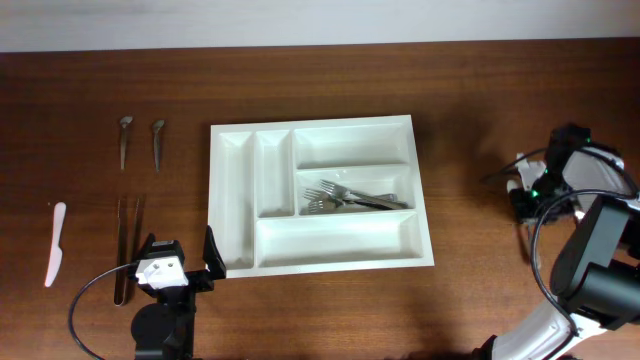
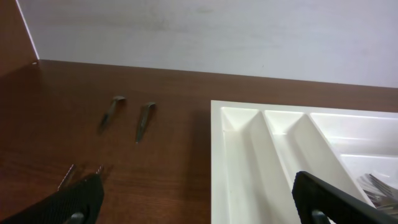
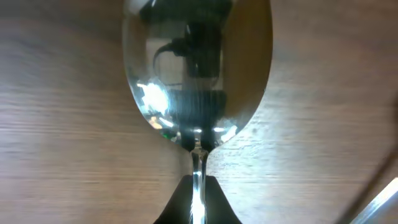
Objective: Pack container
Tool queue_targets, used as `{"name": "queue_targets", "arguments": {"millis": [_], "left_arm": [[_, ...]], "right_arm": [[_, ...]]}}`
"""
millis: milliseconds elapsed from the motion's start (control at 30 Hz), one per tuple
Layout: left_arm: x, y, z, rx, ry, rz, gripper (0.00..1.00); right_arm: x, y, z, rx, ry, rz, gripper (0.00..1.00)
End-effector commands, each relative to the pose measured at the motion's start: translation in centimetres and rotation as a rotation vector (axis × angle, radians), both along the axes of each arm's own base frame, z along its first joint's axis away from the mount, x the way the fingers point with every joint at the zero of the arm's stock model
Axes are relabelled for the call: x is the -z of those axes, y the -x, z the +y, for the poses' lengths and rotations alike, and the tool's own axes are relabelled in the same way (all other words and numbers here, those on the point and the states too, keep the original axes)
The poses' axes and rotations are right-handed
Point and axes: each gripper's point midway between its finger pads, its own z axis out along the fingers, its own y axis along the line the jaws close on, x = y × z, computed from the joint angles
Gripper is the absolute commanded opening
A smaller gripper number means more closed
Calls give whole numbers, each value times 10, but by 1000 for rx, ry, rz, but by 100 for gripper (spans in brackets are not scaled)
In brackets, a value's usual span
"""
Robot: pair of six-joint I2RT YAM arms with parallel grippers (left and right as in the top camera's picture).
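The container (image 1: 233, 200) is a large white tray with several compartments in the middle of the table. Several metal forks (image 1: 350, 197) lie in its middle crosswise compartment. At its near left corner my left gripper (image 1: 178, 256) stands open and empty; in the left wrist view the left gripper (image 2: 205, 202) straddles the container's left wall (image 2: 217, 162). Far right, my right gripper (image 1: 527, 195) points down at the table. In the right wrist view, the right gripper (image 3: 198, 202) is shut on the neck of a shiny metal spoon (image 3: 198, 68), bowl facing the camera.
Two small spoons (image 1: 126, 140) (image 1: 158, 141) lie at the left of the table, also seen from the left wrist as small spoons (image 2: 113, 111) (image 2: 145, 119). A white knife (image 1: 55, 243) and metal tongs (image 1: 126, 250) lie nearer. Another pale utensil edge (image 3: 379, 198) shows beside the right gripper.
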Motion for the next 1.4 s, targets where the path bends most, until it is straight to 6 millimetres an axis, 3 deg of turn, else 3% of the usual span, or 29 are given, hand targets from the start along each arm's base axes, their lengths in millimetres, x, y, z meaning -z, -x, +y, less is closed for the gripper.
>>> {"name": "queue_targets", "arguments": {"millis": [0, 167, 200, 333, 567, 667, 767, 1000, 1200, 1300, 1367], "left_arm": [[1, 0, -3, 14, 4, 0, 99], [1, 0, -3, 14, 4, 0, 99], [1, 0, -3, 14, 4, 0, 99], [1, 0, -3, 14, 4, 0, 99], [1, 0, -3, 14, 4, 0, 99], [1, 0, -3, 14, 4, 0, 99], [1, 0, -3, 14, 4, 0, 99], [1, 0, -3, 14, 4, 0, 99], [1, 0, -3, 14, 4, 0, 99], [1, 0, -3, 14, 4, 0, 99], [1, 0, -3, 14, 4, 0, 99]], "right_arm": [[-25, -35, 8, -34, 6, -85, 4], [-68, -82, 31, -132, 23, -205, 6], [-77, -91, 38, -166, 28, -225, 10], [-109, -120, 73, -331, 46, -301, 12], [-132, -137, 144, -547, 36, -350, 10], [-132, -138, 158, -572, 32, -358, 10], [-134, -142, 146, -478, 58, -374, 17], [-134, -140, 95, -307, 80, -376, 36], [-135, -139, 58, -53, 76, -412, 53], [-128, -140, 50, 35, 68, -412, 65], [-115, -141, 48, 100, 54, -392, 66]]}}
